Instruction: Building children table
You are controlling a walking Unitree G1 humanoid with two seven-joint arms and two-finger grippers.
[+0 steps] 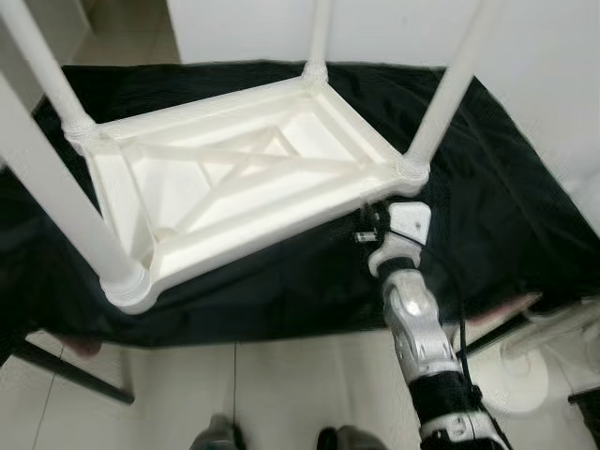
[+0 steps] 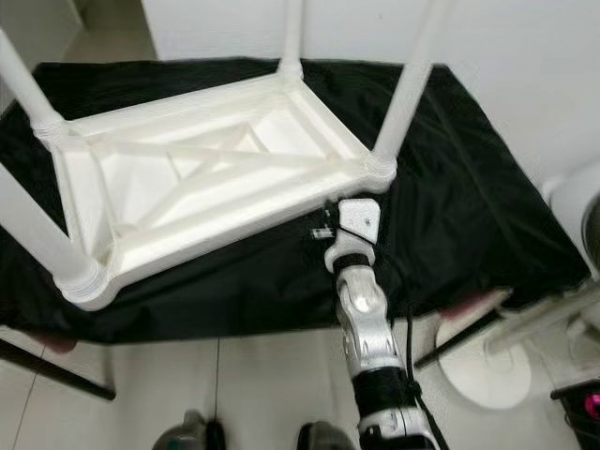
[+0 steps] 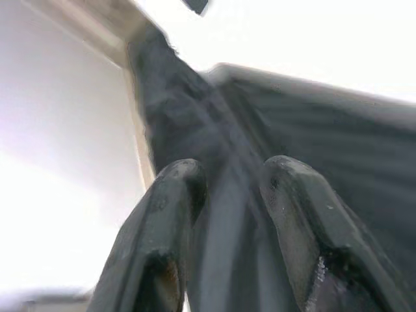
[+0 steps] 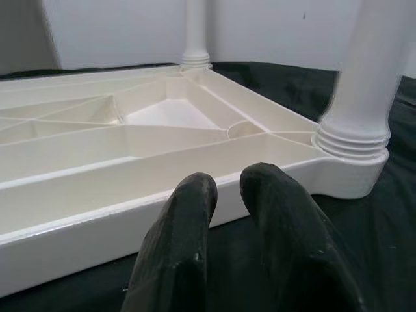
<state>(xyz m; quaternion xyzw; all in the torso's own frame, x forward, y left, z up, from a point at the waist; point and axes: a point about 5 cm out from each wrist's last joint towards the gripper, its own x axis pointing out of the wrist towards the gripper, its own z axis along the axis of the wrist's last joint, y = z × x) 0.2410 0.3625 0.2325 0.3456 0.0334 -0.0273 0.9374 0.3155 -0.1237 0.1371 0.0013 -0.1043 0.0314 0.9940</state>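
Resting upside down on the black cloth [image 1: 281,291], your white children's table [image 1: 234,178] points four legs upward; your right gripper [image 4: 224,185], fingers nearly together and empty, sits beside its near rim.

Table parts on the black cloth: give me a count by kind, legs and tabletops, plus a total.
White legs screwed into the corners, standing up: 4 (far left, near left, far right, near right)
White tabletop, lying upside down on the black cloth: 1
Total: 5 parts
The right pincer is beside the tabletop's near rim.
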